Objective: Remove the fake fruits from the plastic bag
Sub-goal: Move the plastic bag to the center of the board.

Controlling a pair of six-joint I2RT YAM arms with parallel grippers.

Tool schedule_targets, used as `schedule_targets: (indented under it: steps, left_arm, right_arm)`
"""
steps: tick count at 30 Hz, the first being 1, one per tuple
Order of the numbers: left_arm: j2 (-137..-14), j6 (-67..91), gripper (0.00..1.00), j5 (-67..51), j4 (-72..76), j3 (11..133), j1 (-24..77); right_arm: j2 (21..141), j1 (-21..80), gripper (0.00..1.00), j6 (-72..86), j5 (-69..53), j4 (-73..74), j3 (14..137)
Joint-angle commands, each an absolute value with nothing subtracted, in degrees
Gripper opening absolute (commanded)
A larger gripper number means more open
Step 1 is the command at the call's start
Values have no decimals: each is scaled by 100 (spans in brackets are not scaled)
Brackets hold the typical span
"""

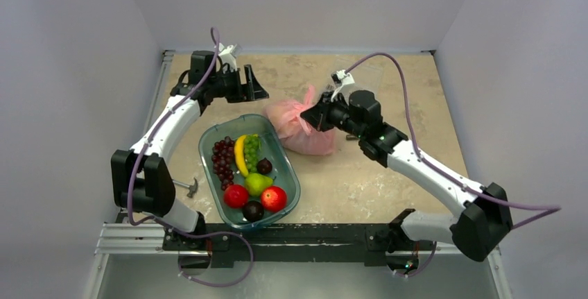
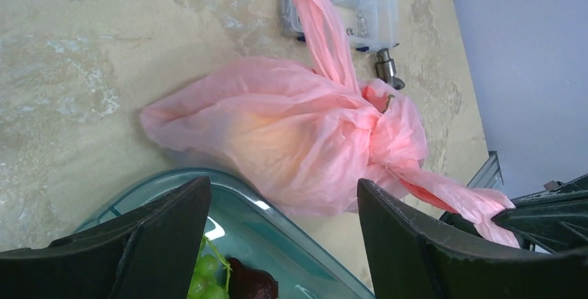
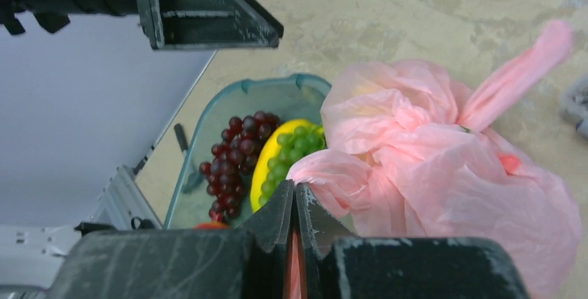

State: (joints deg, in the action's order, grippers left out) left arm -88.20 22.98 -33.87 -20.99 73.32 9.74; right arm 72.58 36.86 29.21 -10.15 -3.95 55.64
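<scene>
The bag point(image 1: 301, 129) lies on the desk point(image 1: 388, 70) just beside the tray's point(image 1: 208, 148) far right rim, its neck bunched, perhaps knotted. The right pincer point(image 3: 295, 195) is pinched tight on a pink handle point(image 3: 326, 177). The left pincer point(image 2: 284, 202) hangs spread wide and empty, left of the bag. The fruits are hidden; only an orange tint shows through. The film looks thin, limp and slippery, likely to stretch rather than lift cleanly. It is best taken at a handle and the mouth's opposite edge.

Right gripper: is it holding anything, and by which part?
The right gripper is shut on the pink bag, pinching a handle. The left gripper is open, empty.
</scene>
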Motion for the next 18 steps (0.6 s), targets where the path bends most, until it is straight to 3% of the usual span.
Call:
schedule_targets:
  steps: [1,13,18]
  left_arm:
    - [-8777,2058,76,-3467,-2279,7673,1294]
    - [-9036,1444,75,-3078,-3009,8034,2718]
    - [-9234,1553,73,-3179,-2954,8075,2830]
  right_arm:
    - [6505,3691,0,3392,-1078,-353,4859]
    - [5554,3700,0,3520,-1909,405,3345]
    - [5469,3698,10,3546,-1680,302,3011]
